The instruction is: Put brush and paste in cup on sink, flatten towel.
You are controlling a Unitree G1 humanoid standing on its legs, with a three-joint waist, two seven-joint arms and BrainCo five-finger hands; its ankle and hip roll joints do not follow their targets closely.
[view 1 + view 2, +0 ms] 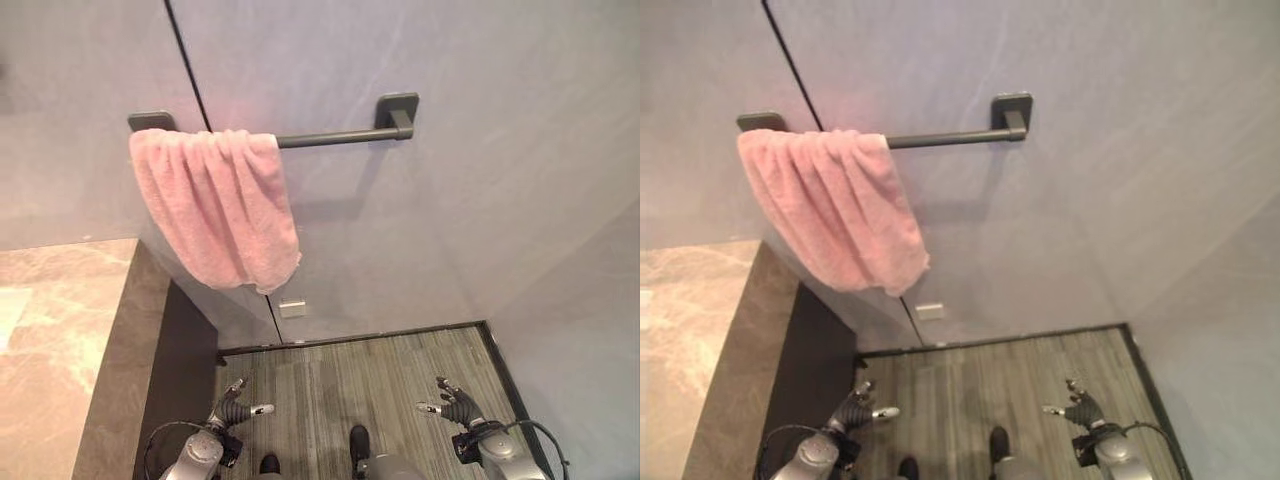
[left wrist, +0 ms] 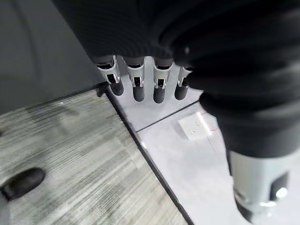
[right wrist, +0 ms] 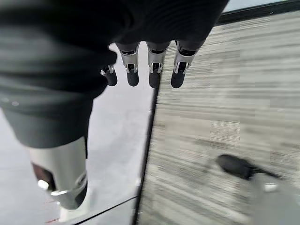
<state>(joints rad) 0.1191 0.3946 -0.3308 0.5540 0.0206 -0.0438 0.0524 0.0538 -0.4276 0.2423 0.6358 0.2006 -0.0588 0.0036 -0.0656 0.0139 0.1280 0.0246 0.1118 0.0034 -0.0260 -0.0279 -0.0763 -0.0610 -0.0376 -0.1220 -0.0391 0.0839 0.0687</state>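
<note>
A bathroom, it seems: a pink towel [image 1: 220,205] hangs bunched on a dark wall rail [image 1: 335,137] above and ahead of both hands, a marble-look counter [image 1: 60,340] lies beyond the left hand, and grey wood-look flooring [image 1: 350,385] lies under them.

Soft, even indoor light, fairly bright. Pink towel [image 1: 218,205] throws a faint shadow on the grey wall [image 1: 450,180] to its right; the towel bar [image 1: 335,137] casts one too. Mild sheen on the marble counter [image 1: 60,330]. Wrist views: striped floor [image 2: 70,154] blurred, dark hand covers close and out of focus.
</note>
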